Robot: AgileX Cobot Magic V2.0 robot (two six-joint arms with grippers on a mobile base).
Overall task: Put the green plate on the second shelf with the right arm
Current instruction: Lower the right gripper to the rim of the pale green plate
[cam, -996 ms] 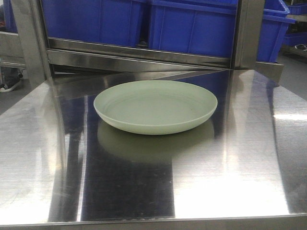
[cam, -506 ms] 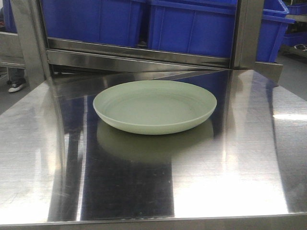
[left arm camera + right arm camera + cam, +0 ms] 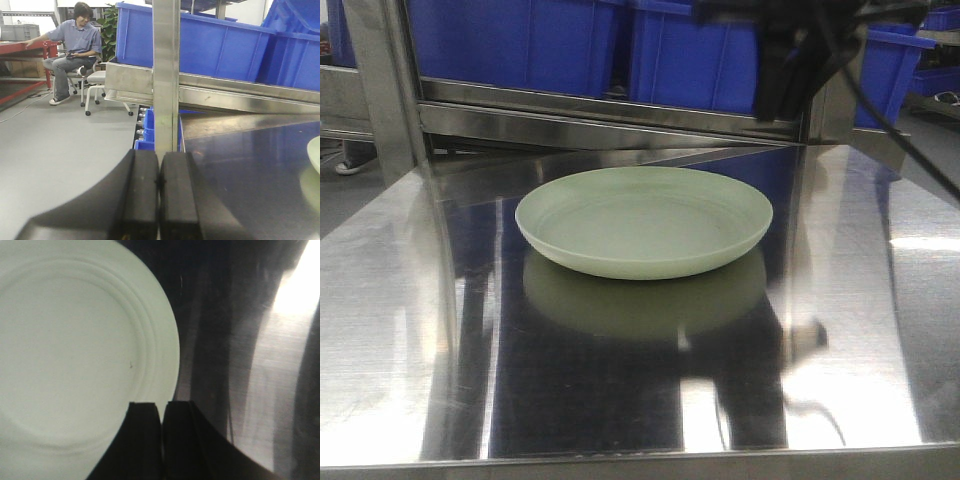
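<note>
Well, at the far left of my left wrist view, one person (image 3: 75,42) sits on a chair beyond the rack. One white wheeled seat (image 3: 97,80) stands just beside them.

Nearer the middle of that view is my left gripper (image 3: 159,200). Its two black jaws are pressed flat together with nothing between them. One steel upright (image 3: 166,75) of the rack rises directly behind them. To its right lies the shiny surface (image 3: 240,165). Only a sliver of the green plate (image 3: 315,155) shows at the right edge.

In the front view there is exactly one green plate (image 3: 643,222). It lies flat and right way up near the middle of the steel surface (image 3: 410,330), with its reflection just below it. It is on the surface, not on any shelf.

Behind the plate I count two large bins side by side on the rack, the left blue bin (image 3: 510,45) and the right blue bin (image 3: 720,60). There is more blue at the far right that I cannot count.

My right arm (image 3: 782,70) hangs dark at the upper right. It is above and behind the plate's right side and clear of it. One black cable (image 3: 910,150) trails down to the right.

From my right wrist view, the plate (image 3: 75,350) fills the left half and bare surface (image 3: 260,365) the right. My right gripper (image 3: 162,440) has its two dark jaws drawn together with only a thin slit between them, and they hold nothing. Their tips appear over the plate's rim.
</note>
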